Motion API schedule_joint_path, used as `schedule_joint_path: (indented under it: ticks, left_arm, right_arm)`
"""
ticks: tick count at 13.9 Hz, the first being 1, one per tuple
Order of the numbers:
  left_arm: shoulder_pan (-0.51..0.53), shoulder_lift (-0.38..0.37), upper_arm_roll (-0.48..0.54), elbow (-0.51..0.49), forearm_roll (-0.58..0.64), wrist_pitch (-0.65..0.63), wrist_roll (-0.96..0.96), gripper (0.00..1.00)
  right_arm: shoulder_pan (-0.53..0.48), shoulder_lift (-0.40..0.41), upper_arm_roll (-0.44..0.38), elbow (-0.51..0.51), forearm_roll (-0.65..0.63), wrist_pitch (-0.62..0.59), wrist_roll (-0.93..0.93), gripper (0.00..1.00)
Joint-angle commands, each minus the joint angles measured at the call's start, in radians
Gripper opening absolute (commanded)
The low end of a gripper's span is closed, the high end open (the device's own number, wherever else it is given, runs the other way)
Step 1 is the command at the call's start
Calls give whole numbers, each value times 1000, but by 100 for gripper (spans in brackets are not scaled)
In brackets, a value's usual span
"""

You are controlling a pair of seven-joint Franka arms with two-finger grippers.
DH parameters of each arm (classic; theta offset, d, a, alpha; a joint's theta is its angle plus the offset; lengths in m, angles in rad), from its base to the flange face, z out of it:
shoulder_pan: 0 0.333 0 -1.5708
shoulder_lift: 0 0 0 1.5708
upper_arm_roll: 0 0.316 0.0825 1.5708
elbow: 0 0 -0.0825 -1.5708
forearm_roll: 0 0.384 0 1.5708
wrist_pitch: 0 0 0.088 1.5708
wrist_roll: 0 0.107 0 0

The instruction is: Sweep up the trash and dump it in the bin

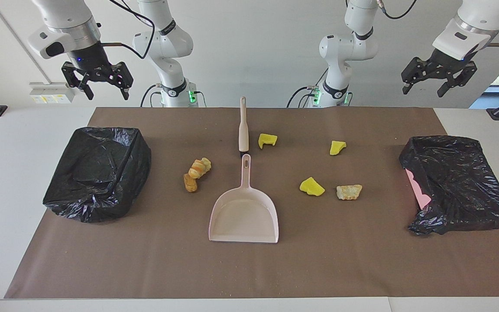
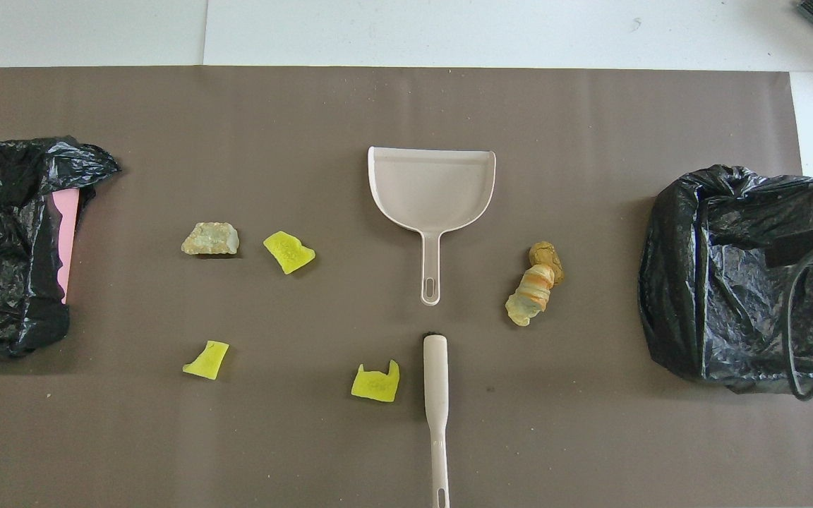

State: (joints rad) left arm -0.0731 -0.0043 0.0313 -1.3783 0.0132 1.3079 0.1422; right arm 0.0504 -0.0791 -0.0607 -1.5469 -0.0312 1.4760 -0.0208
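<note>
The trash lies scattered on the brown mat: three yellow chunks (image 1: 267,140) (image 1: 337,147) (image 1: 312,186), a tan lump (image 1: 349,191) and two bread-like pieces (image 1: 199,168) (image 1: 190,182) touching each other. In the overhead view the yellow chunks (image 2: 376,383) (image 2: 207,360) (image 2: 288,252) and bread-like pieces (image 2: 535,289) flank the pale pink dustpan (image 2: 432,187). The beige brush (image 1: 243,125) lies in line with the dustpan's handle, nearer to the robots. A black-bagged bin (image 1: 98,173) stands at the right arm's end, another bin (image 1: 457,182) at the left arm's end. My right gripper (image 1: 107,93) and left gripper (image 1: 423,92) hang open and empty, high over the two bins.
The brown mat (image 1: 145,268) covers most of the white table. The bin at the left arm's end shows a pink wall (image 2: 66,240) under its bag. Fine crumbs speckle the mat.
</note>
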Motion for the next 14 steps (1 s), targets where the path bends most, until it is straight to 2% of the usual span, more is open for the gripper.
schedule_joint_path:
  ticks: [1, 3, 14]
  left_arm:
    - [9, -28, -14, 13, 5, 4, 7, 100]
    - [9, -52, -13, -28, 4, 21, 11, 100]
    - [7, -68, -10, -50, 4, 27, 0, 100]
  right_arm:
    - [-6, -25, 4, -29, 8, -2, 4, 100]
    - [-6, -25, 4, -29, 8, -2, 4, 100]
    - [-6, -25, 4, -32, 8, -2, 4, 100]
